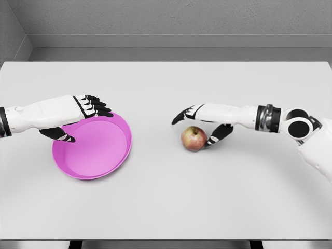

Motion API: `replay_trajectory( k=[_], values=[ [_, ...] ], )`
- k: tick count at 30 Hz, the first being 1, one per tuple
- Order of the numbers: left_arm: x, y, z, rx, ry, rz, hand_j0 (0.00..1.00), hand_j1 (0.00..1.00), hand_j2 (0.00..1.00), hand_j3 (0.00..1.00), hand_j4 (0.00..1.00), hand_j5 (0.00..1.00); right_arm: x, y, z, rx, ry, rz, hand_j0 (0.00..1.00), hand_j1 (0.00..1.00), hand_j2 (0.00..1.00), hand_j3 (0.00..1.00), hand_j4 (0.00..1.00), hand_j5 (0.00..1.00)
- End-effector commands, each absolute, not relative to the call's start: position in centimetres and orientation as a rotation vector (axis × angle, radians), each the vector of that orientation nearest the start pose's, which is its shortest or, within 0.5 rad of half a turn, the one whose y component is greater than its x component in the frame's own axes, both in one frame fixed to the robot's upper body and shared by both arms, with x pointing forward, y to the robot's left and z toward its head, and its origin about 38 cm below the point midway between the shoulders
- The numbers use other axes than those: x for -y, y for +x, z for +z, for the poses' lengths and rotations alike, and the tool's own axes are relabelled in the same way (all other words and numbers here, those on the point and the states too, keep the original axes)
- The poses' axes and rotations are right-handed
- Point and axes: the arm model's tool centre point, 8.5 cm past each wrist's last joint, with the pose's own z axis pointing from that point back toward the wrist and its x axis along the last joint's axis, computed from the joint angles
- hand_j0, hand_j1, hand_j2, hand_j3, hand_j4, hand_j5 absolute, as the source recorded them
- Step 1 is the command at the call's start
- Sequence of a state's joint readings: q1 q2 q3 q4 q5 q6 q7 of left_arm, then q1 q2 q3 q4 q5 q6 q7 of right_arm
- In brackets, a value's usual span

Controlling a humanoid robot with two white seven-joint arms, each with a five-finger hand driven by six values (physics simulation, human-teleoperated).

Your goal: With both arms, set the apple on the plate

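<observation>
Right hand (199, 124) open beside apple (194, 138), ungrasped; left hand (78, 116) open over plate (96, 150). A thumb nudge could roll the apple away.

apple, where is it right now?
In the head view the apple sits on the table, right of centre, under the right hand. It is clear of the plate to its left.
</observation>
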State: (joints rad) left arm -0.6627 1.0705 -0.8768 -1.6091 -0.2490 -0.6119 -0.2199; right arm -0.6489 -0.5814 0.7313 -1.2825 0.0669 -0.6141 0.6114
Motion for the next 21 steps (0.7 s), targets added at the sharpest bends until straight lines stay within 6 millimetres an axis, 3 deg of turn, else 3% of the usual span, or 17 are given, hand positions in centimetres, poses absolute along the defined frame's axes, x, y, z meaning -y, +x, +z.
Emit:
replay_trajectory(
  k=[1,4,8,11,13,16,21],
  values=[
    [-31.4,38.5,22.0,1.570,0.288,-2.052,1.00,1.00,1.00,1.00,1.00,1.00,23.2,44.8,17.4,1.627,0.099,1.787,1.00,1.00,1.00,1.00,1.00,1.00],
    [-31.1,38.5,21.9,1.575,0.279,-2.053,1.00,1.00,1.00,1.00,1.00,1.00,28.0,44.8,18.8,1.614,0.015,1.716,1.00,1.00,1.00,1.00,1.00,1.00],
    [-27.2,39.4,22.0,1.688,0.231,-2.049,1.00,1.00,1.00,1.00,1.00,1.00,34.6,44.2,21.0,1.567,-0.127,1.663,1.00,1.00,1.00,1.00,1.00,1.00],
    [-20.4,40.6,23.3,1.794,0.133,-2.126,1.00,1.00,1.00,1.00,1.00,1.00,39.6,42.8,22.2,1.572,-0.237,1.552,1.00,1.00,1.00,1.00,1.00,1.00],
    [-18.0,40.7,23.7,1.845,0.095,-2.134,1.00,1.00,1.00,1.00,1.00,1.00,40.4,42.6,22.5,1.565,-0.257,1.547,1.00,1.00,1.00,1.00,1.00,1.00],
    [-13.1,39.6,22.4,1.890,-0.016,-2.201,1.00,1.00,1.00,1.00,1.00,1.00,39.9,42.7,22.4,1.577,-0.247,1.547,1.00,1.00,1.00,1.00,1.00,1.00],
    [-9.7,39.1,22.4,1.894,0.030,-2.337,1.00,1.00,1.00,1.00,1.00,1.00,39.7,43.0,23.1,1.593,-0.255,1.550,1.00,1.00,1.00,1.00,1.00,1.00]
  ],
)
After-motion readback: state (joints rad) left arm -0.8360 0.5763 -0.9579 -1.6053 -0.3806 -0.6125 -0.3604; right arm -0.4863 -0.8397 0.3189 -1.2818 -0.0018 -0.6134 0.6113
